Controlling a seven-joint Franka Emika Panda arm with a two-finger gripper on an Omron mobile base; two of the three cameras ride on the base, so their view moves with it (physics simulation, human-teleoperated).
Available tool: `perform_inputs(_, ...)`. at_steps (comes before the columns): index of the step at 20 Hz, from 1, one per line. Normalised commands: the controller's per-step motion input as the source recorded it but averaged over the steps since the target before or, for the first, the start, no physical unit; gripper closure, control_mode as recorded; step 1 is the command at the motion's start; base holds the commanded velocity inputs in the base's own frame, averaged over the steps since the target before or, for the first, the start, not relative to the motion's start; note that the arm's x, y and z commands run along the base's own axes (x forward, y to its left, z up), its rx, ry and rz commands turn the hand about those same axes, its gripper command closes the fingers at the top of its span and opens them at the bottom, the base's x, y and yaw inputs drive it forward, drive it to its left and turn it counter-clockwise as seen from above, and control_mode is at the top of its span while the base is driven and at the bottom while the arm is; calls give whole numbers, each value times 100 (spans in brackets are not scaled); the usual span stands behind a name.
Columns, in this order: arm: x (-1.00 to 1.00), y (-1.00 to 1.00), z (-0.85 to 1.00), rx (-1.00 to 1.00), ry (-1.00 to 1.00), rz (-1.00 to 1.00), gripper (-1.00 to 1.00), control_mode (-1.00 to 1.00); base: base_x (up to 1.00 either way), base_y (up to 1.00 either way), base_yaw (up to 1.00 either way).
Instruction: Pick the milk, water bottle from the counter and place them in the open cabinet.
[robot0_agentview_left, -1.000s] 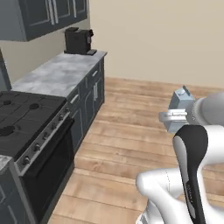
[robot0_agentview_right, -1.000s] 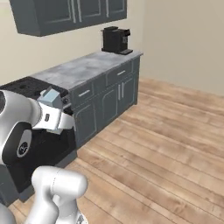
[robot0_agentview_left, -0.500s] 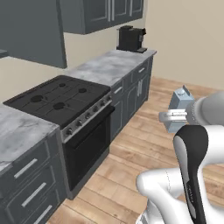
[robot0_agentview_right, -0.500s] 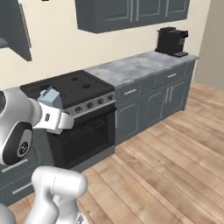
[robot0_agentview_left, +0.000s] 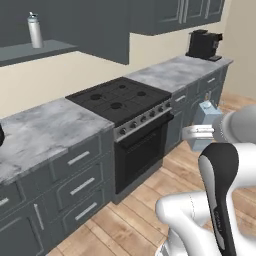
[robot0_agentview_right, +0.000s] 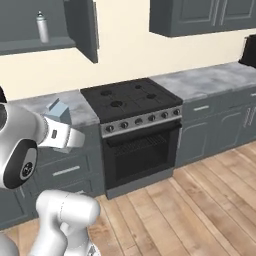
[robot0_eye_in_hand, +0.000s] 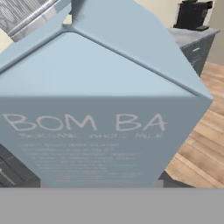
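The fingers (robot0_agentview_left: 199, 132) are clamped tight on the milk (robot0_agentview_left: 206, 125), carried upright in the air in front of the stove (robot0_agentview_left: 120, 100) (carton front reads "BOM BA"). The water bottle (robot0_agentview_left: 34, 31) stands on the open cabinet (robot0_agentview_left: 35, 50) shelf up left.

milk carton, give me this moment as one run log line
milk carton: held in gripper, off the floor | water bottle: upright on open cabinet shelf | milk placement: not yet done

Cream wall (robot0_agentview_right: 130, 55); black stove (robot0_agentview_left: 122, 100) between marble worktops (robot0_agentview_left: 45, 131); wooden floor (robot0_agentview_right: 200, 210)
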Motion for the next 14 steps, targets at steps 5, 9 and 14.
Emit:
perform_inputs(5,0,0,0,0,0,0,100,100,-10,37,35)
perform_inputs(9,0,0,0,0,0,0,100,100,30,56,19)
perform_inputs(14,0,0,0,0,0,0,100,100,55,40,24)
